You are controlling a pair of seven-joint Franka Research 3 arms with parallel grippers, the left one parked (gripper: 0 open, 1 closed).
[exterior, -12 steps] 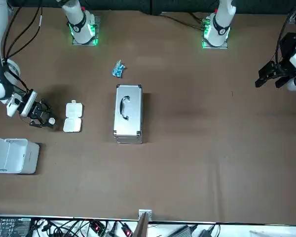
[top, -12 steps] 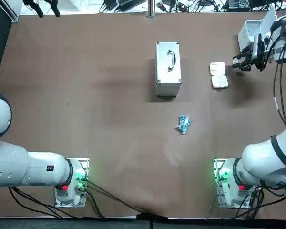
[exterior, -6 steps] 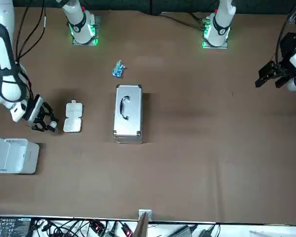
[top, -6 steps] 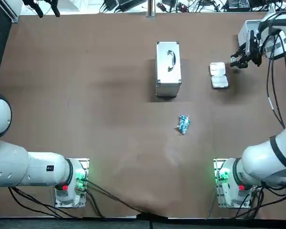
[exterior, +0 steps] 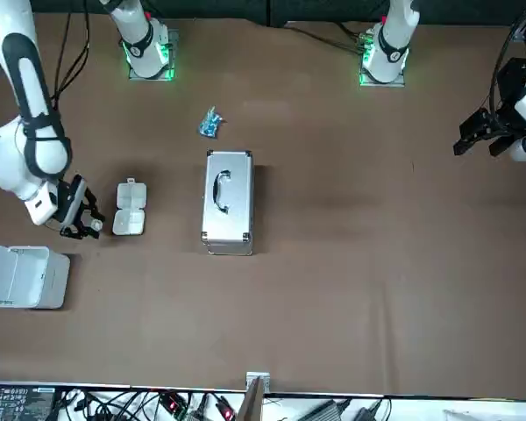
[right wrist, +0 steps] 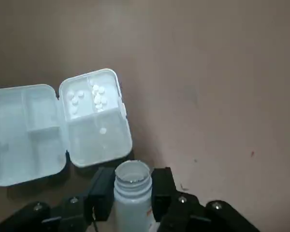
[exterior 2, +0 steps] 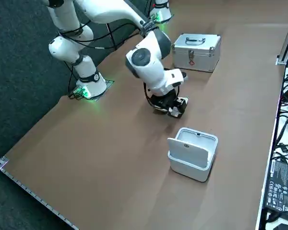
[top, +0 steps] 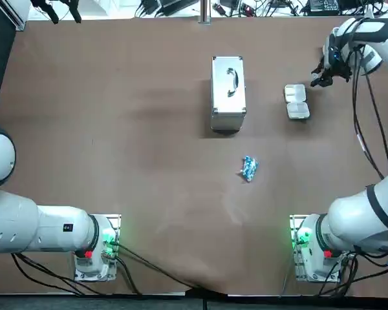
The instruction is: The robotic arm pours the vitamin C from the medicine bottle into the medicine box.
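Gripping the uncapped medicine bottle (right wrist: pixel 132 180), right claw (right wrist: pixel 132 189) just beside the open medicine box (right wrist: pixel 94 145).

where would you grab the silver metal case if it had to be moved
By the carry handle on the lid of the silver metal case, from straight above: it runs along the lid's long axis, so close across it. The right hand, beside the open white pill box, is shut on a white plastic bottle.
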